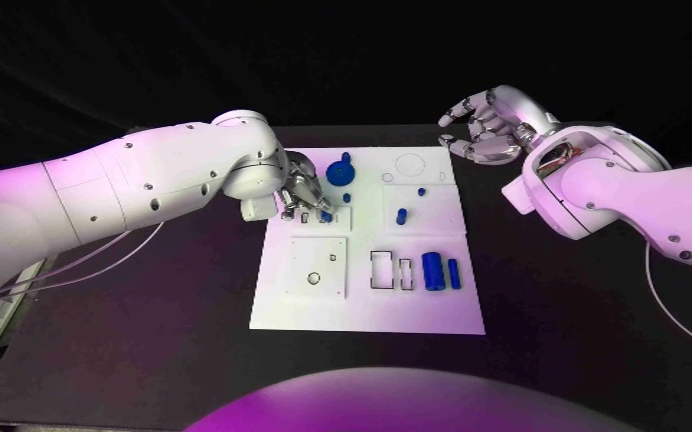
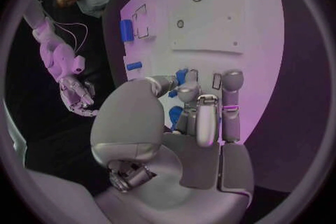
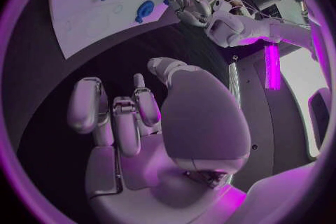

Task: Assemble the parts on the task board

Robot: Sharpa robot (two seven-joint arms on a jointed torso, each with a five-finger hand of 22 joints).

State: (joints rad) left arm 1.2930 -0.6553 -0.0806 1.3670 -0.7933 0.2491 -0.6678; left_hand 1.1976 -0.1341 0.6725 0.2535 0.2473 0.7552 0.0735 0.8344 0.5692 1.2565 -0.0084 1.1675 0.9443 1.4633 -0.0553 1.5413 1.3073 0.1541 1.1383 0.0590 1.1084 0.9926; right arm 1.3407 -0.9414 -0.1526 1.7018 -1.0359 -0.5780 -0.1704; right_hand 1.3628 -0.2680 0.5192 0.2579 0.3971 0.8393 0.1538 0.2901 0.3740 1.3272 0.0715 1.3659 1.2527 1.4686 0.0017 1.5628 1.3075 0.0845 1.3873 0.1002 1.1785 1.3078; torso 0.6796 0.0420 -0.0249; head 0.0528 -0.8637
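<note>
The left silver hand (image 1: 300,195) is held above the white rectangular task board (image 1: 368,314) near its left edge, fingers curled around a small blue part (image 1: 326,216); whether it is grasped cannot be told. The right silver hand (image 1: 485,124) is held off the board's far right corner, fingers loosely curled, nothing grasped. Seven blue parts are counted on the board.

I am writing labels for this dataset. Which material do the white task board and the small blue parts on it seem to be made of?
The task board looks like matte white plastic or painted sheet: flat, even, no glare; which one is unclear. The blue parts look like moulded or printed plastic: uniform saturated colour, only a soft sheen. The left robot hand is held above the board's edge.
</note>
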